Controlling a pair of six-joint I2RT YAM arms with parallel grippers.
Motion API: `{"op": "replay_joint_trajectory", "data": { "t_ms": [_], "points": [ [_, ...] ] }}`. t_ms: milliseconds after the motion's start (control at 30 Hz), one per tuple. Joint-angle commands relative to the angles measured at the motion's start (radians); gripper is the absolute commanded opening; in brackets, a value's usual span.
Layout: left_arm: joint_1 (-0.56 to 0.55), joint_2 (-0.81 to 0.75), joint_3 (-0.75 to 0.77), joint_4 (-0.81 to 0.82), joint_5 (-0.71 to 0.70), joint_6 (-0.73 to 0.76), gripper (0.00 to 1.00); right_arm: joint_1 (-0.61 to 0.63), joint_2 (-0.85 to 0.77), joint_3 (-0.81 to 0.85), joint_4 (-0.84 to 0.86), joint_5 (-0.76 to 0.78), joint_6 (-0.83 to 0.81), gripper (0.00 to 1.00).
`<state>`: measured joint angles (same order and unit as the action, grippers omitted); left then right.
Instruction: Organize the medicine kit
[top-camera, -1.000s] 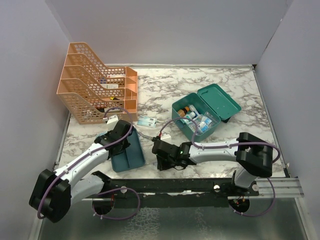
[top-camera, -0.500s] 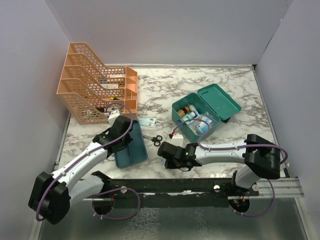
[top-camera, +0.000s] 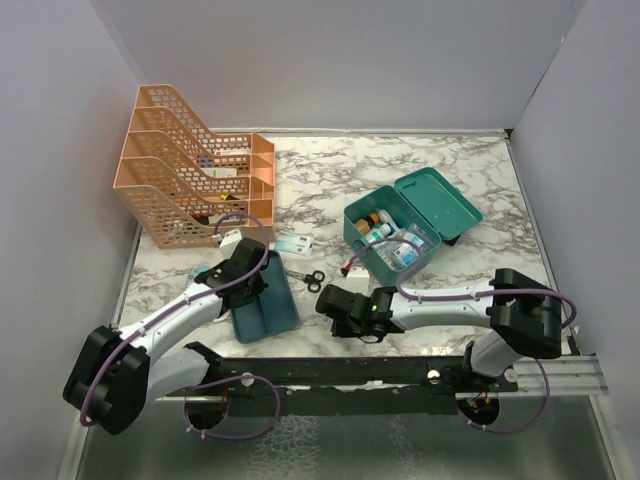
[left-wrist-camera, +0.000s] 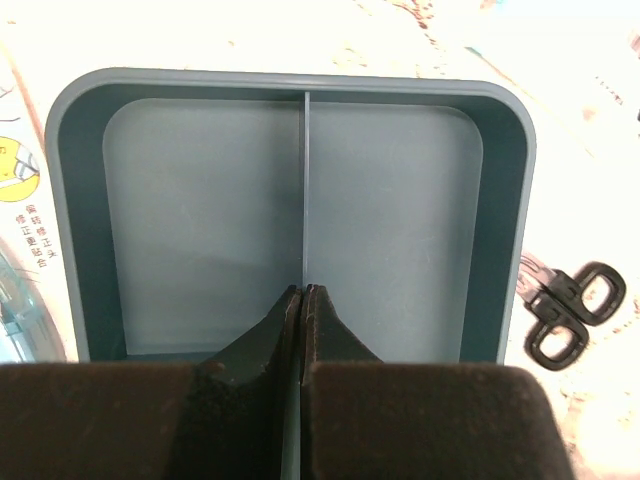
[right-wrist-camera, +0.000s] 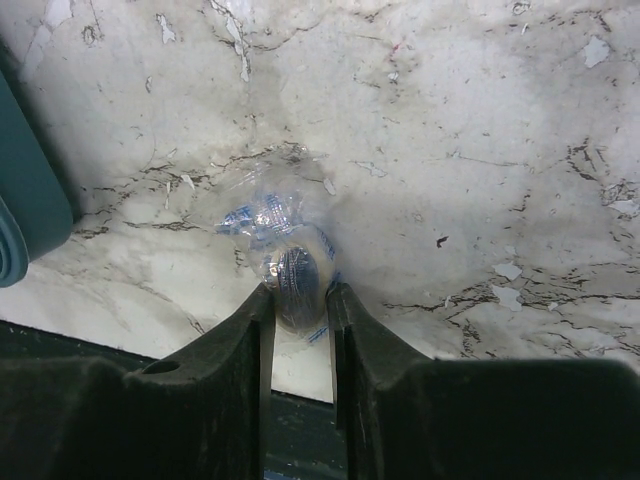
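Observe kit (top-camera: 440, 203) open at right of bench (top-camera: 400, 160), far-right of right fingers (right-wrist-camera: 262, 305) clamped on clear packet (right-wrist-camera: 275, 220), long axis running far-left to near-right, right arm nearer, and left fingers (left-wrist-camera: 300, 310) pinched together on tray (left-wrist-camera: 500, 200) divider (left-wrist-camera: 305, 180).

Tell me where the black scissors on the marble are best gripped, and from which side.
Probably the narrow neck just past the finger loops, from straight above: the scissors lie flat on the table, leaving nothing raised to catch sideways.
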<state>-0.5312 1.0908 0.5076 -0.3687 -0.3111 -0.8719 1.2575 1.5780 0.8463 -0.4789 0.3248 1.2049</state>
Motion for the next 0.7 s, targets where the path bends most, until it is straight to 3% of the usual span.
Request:
{"op": "replay_joint_trajectory", "data": {
  "t_ms": [0, 67, 200, 300, 467, 667],
  "points": [
    [0.005, -0.008, -0.019, -0.015, -0.108, -0.032, 0.0, 0.006, -0.016, -0.017, -0.059, 0.074, 0.017, 0.24],
    [0.004, -0.005, -0.02, -0.023, -0.111, -0.031, 0.0, 0.006, -0.019, -0.011, -0.069, 0.087, 0.025, 0.23],
    [0.005, -0.023, -0.02, 0.005, -0.066, -0.004, 0.29, 0.006, -0.042, -0.005, -0.062, 0.112, 0.015, 0.2],
    [0.006, -0.043, 0.002, 0.0, -0.04, 0.013, 0.44, 0.005, -0.059, 0.002, -0.044, 0.128, -0.005, 0.18],
    [0.007, -0.11, 0.056, -0.051, -0.048, 0.03, 0.57, 0.006, -0.065, 0.021, -0.031, 0.147, -0.033, 0.14],
    [0.006, -0.218, 0.134, -0.125, -0.065, 0.071, 0.62, 0.006, -0.054, 0.061, -0.018, 0.128, -0.086, 0.12]
  ]
}}
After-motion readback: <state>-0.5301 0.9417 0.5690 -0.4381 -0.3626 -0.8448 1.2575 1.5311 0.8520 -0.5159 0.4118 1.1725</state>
